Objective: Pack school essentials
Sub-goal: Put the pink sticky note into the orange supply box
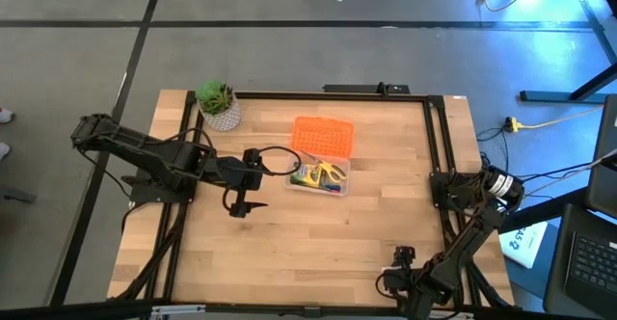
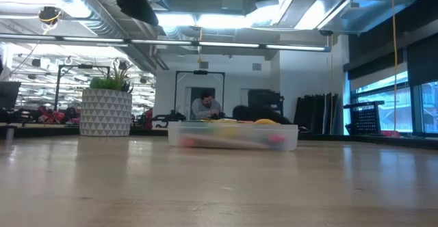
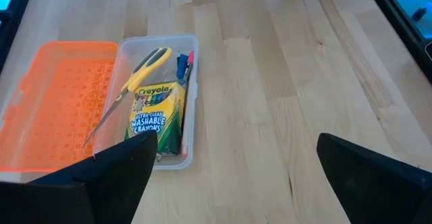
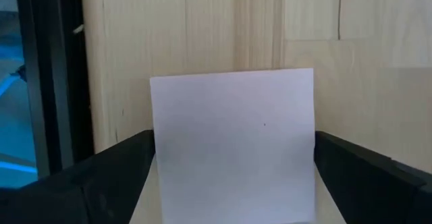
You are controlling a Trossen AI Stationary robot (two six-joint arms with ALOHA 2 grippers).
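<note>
The clear case (image 1: 318, 179) sits mid-table with its orange lid (image 1: 323, 135) flipped open toward the far side. The left wrist view shows, inside the case (image 3: 191, 82), the green-yellow crayon box (image 3: 156, 115), the yellow-handled scissors (image 3: 138, 72), a small blue piece (image 3: 181, 63) and a red-tipped pencil (image 3: 190, 57). My left gripper (image 1: 238, 207) (image 3: 236, 140) hovers open left of the case, nearer the table's front. My right gripper (image 1: 400, 258) (image 4: 233, 136) is open at the near right. A pale square note pad (image 4: 233, 143) lies flat on the table between its fingers. No dark pen or thin stick shows outside the case.
A small potted plant (image 1: 220, 105) (image 2: 106, 111) stands at the far left, near the left arm. Black rails (image 1: 436, 146) run along the table's sides. Bare wood (image 1: 318, 243) stretches across the near middle. A person (image 2: 205, 107) sits far off in the room behind.
</note>
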